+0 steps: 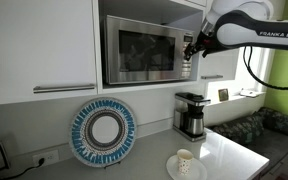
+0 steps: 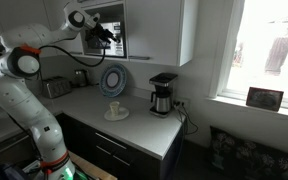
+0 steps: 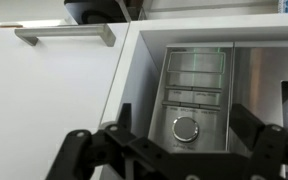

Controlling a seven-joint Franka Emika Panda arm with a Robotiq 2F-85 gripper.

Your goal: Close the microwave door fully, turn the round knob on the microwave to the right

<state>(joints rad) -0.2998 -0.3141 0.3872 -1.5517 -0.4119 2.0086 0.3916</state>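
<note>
The steel microwave (image 1: 142, 50) sits in a white cabinet niche, and its door looks shut in both exterior views (image 2: 112, 28). Its control panel is on the right side. In the wrist view the round silver knob (image 3: 186, 128) sits below rows of flat buttons. My gripper (image 3: 184, 112) is open, with one black finger on each side of the knob and a gap between them and the panel. In both exterior views the gripper (image 1: 191, 47) (image 2: 106, 34) hangs right in front of the panel.
A coffee maker (image 1: 191, 113) (image 2: 162, 93), a blue patterned plate (image 1: 102, 132) (image 2: 113, 80) and a cup on a saucer (image 1: 184, 161) (image 2: 115, 108) stand on the counter below. White cabinet doors flank the niche; both have bar handles (image 3: 64, 36).
</note>
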